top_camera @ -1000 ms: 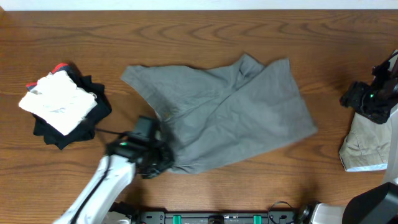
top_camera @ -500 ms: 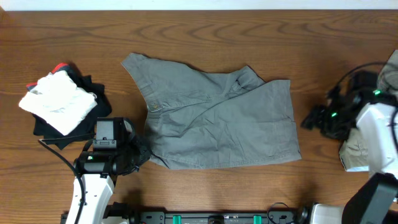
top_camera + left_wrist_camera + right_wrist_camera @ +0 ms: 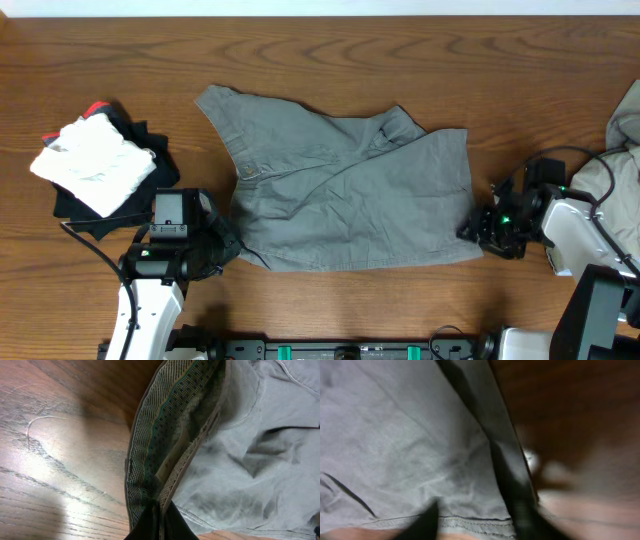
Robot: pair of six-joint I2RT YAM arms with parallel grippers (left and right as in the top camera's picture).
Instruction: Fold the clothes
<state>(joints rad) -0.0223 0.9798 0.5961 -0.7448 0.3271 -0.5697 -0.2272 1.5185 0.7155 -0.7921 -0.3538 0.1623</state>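
My left claw (image 3: 157,521) is clenched on the grey shorts (image 3: 350,190) at their waistband corner; my right claw (image 3: 470,229), closing, straddles the far hem. The shorts lie lengthwise between my 2 claws.

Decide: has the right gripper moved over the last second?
Yes. The right gripper moved left, away from the beige garment, to the grey shorts' hem.

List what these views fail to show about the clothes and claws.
Overhead: beige garment is cut by the right edge and covered by the right arm.
Right wrist: blur hides whether the right claw touches the grey shorts.
Left wrist: left claw mostly cut off below.
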